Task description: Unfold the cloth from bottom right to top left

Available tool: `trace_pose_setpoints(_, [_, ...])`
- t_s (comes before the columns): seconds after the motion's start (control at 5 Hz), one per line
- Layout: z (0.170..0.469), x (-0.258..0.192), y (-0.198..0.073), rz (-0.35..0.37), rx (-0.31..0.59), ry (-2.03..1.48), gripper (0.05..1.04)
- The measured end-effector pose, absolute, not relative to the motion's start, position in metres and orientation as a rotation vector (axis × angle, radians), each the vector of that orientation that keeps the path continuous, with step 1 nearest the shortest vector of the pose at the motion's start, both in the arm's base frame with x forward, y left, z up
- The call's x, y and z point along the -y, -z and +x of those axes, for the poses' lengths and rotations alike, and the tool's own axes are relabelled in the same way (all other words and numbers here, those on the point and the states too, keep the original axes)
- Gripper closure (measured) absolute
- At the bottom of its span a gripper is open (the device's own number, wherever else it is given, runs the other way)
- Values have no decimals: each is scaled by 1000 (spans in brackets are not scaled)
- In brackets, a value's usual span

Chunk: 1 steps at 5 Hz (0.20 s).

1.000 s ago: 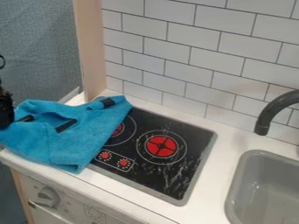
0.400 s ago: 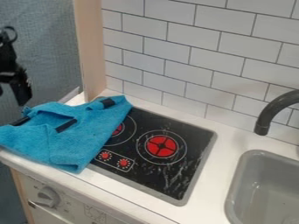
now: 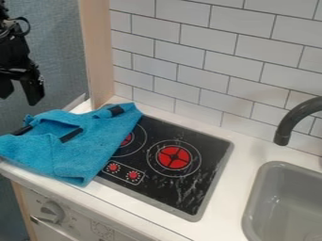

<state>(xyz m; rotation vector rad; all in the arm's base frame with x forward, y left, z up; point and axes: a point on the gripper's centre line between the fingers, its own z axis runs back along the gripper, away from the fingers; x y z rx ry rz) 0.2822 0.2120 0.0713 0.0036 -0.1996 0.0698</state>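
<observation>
At the upper left hangs the black gripper (image 3: 20, 96), open, with its two fingers apart and pointing down. Air separates it from the blue cloth (image 3: 85, 148), which lies below it. The cloth spreads over the counter's left end and the left part of the stove, with wrinkles and a raised fold on its upper left side. Black strips show on it near the left edge, in the middle and at the top right corner. Part of the left burner is covered by the cloth.
The black stove top (image 3: 189, 188) with red burners is set into the white counter (image 3: 236, 179). To the right are a grey sink (image 3: 254, 212) and a dark curved faucet (image 3: 286, 127). A wooden post (image 3: 95, 52) and a tiled wall (image 3: 207, 61) stand behind.
The gripper has come into view from the left edge, rising off the cloth and shifting right. The cloth's left part has settled slightly; the rest of it lies as before.
</observation>
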Motion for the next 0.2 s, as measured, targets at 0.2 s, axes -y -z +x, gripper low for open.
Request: trace_pose_setpoints(0.2, [282,-212,-71,3,200,-69,84])
